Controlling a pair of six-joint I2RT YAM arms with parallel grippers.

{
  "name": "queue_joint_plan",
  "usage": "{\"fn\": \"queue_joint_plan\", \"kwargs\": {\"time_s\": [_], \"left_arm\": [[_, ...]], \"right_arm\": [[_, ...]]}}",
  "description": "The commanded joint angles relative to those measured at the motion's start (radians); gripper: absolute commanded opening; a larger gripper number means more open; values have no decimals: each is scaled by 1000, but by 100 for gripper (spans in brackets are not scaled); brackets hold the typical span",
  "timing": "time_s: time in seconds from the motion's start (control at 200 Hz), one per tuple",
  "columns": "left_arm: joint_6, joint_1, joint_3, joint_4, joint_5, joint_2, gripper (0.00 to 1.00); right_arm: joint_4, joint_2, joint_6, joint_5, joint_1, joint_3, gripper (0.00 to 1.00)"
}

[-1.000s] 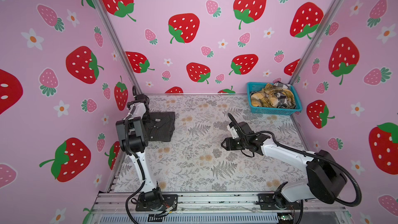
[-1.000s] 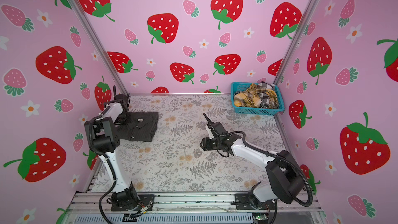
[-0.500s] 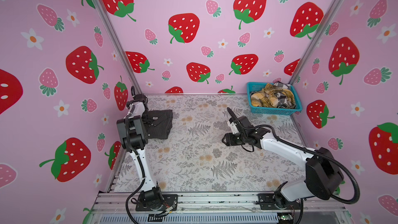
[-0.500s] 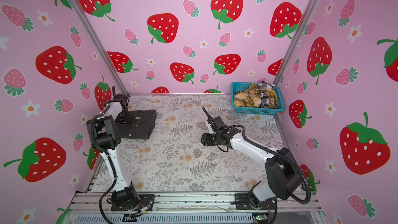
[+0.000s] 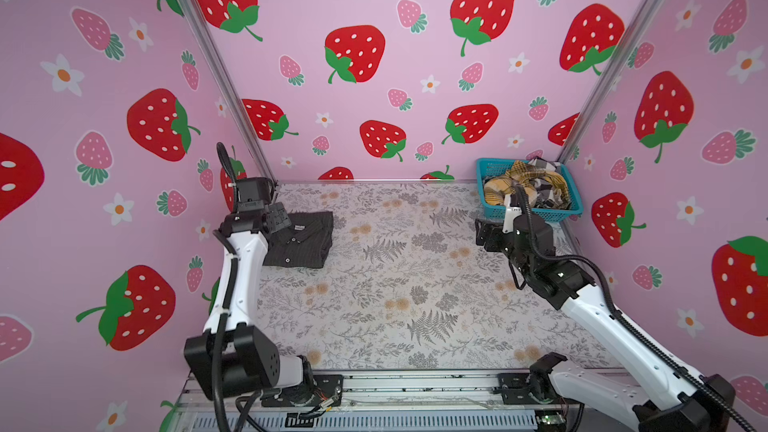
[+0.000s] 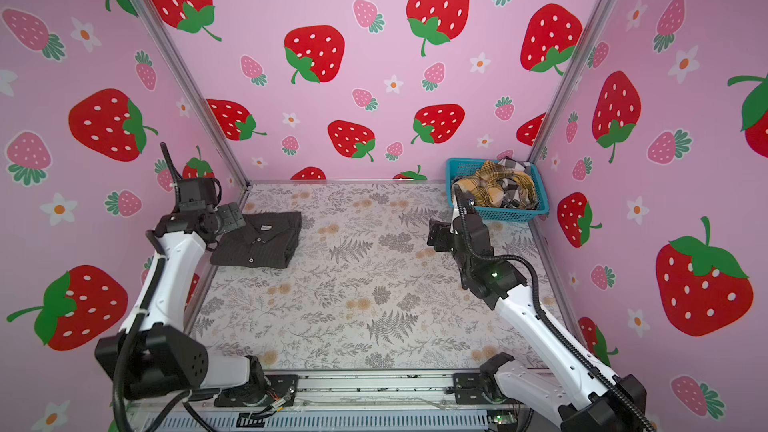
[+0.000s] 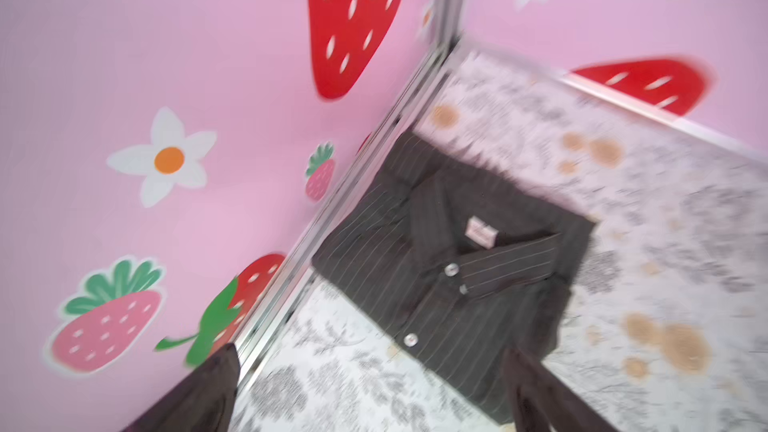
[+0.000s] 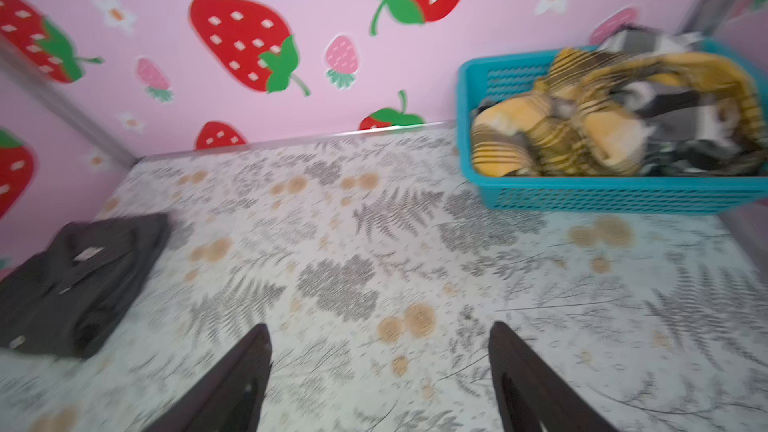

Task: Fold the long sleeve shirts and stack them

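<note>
A dark charcoal pinstriped long sleeve shirt lies folded at the table's back left corner, collar up. My left gripper hovers just above its collar side, open, with nothing between its fingers. A mustard plaid shirt and a black-and-white checked shirt lie crumpled in the turquoise basket. My right gripper is open over bare table, just in front of and left of the basket.
The floral table is closed in by pink strawberry walls on three sides, with metal corner posts at the back. The basket stands in the back right corner. Both arm bases sit on the front rail.
The left gripper has opened, let go of the dark shirt and lifted slightly. The right arm has swung right toward the basket, its jaws spreading wider.
</note>
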Motion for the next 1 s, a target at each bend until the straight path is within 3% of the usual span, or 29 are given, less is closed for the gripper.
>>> {"fn": "queue_joint_plan", "kwargs": {"time_s": [0.0, 0.115, 0.265, 0.325, 0.365, 0.49, 0.535, 0.58, 0.59, 0.605, 0.635, 0.69, 0.75, 0.81, 0.845, 0.92, 0.995], "left_arm": [[-5, -3, -344, 375, 130, -75, 99], [-22, -1, -572, 572, 155, -103, 99], [-7, -9, -696, 750, 157, -5, 99], [23, -32, -719, 845, 164, 2, 99], [29, -45, -755, 932, 170, 11, 99], [-6, -61, -786, 1095, 191, 54, 99], [-9, -73, -801, 1166, 197, 71, 99], [9, -88, -805, 1223, 187, 93, 99], [18, -94, -804, 1226, 183, 100, 99], [27, -101, -809, 1247, 173, 112, 99], [38, -116, -830, 1334, 150, 157, 99], [114, -166, -839, 1399, 177, 203, 99], [179, -226, -839, 1514, 113, 277, 99], [157, -218, -807, 1393, 112, 252, 99], [133, -209, -820, 1449, 80, 266, 99], [119, -203, -812, 1403, 69, 252, 99], [121, -209, -807, 1389, 59, 247, 99]], "right_arm": [[221, 47, -114, 373, -9, -188, 80], [518, 103, -196, 571, -73, -397, 80], [733, 199, -133, 578, -237, -547, 81], [861, 260, -180, 550, -271, -582, 83], [843, 269, -178, 483, -284, -561, 82], [1317, 306, -298, 80, -345, -698, 87], [1202, 331, -293, -29, -391, -640, 84], [1185, 359, -302, -227, -449, -603, 83], [1191, 369, -302, -269, -464, -601, 85], [1184, 380, -299, -329, -486, -591, 98], [1134, 404, -290, -427, -531, -553, 100], [1113, 459, -271, -543, -579, -504, 100], [1053, 505, -287, -625, -595, -444, 100], [1021, 521, -283, -588, -590, -419, 100], [1006, 509, -272, -475, -565, -422, 100], [1050, 447, -290, -294, -488, -483, 100], [1155, 387, -422, -18, -349, -570, 100]]}}
